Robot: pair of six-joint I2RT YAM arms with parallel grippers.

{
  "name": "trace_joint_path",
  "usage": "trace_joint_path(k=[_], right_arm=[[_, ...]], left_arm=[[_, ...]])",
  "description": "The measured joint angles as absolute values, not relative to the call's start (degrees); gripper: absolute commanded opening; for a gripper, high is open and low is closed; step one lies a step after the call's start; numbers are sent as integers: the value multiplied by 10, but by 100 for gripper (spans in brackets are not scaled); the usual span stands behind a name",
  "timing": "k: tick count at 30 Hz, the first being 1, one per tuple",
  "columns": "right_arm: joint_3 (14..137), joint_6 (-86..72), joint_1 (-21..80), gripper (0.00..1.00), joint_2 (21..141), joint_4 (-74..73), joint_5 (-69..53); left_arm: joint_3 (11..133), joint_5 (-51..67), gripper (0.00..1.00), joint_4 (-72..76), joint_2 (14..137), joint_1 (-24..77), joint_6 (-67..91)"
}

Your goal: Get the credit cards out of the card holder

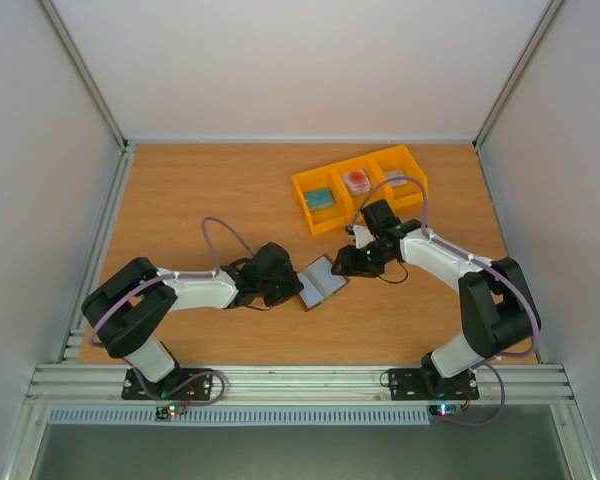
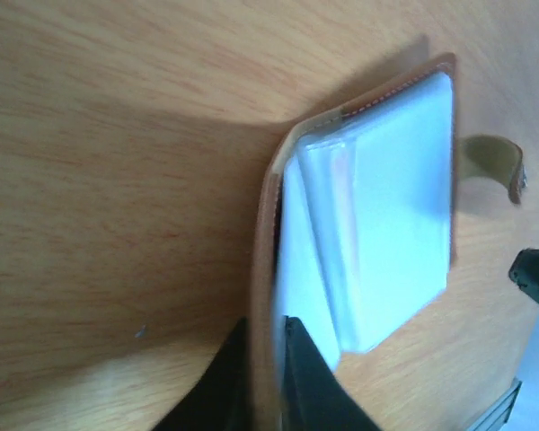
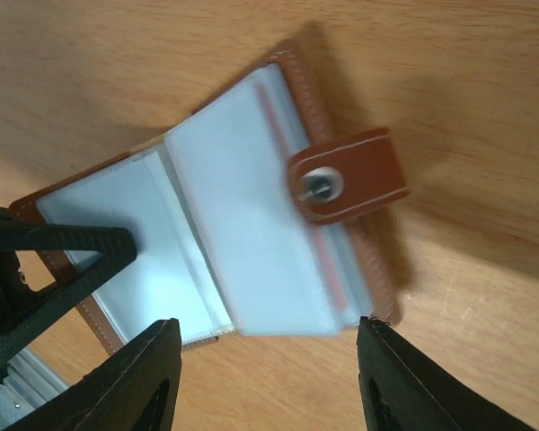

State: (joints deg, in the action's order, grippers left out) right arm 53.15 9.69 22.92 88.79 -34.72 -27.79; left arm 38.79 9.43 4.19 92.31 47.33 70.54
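Left hand point(image 2: 267, 325) on card holder point(image 2: 377, 206) — unfolded

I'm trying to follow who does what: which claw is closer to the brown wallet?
Left. The left claw pinches one cover of the wallet at its edge; the right claw hangs open above the side with the snap tab, apparently not touching.

the card holder point(image 3: 225, 224) lies open on the surface point(image 3: 117, 72), its snap tab point(image 3: 346, 175) at 3 o'clock. the right end effector point(image 3: 268, 337) hangs spread at 3 o'clock. the left end effector point(image 3: 117, 251) rests on the 9 o'clock flap.
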Motion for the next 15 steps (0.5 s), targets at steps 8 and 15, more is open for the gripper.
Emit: trace_joint_path(k=[8, 15], right_arm=[[511, 101, 177, 59, 813, -335, -347], [528, 112, 142, 59, 696, -320, -450]], left_arm=[[345, 93, 0, 95, 846, 476, 608], [289, 162, 0, 106, 641, 467, 369]])
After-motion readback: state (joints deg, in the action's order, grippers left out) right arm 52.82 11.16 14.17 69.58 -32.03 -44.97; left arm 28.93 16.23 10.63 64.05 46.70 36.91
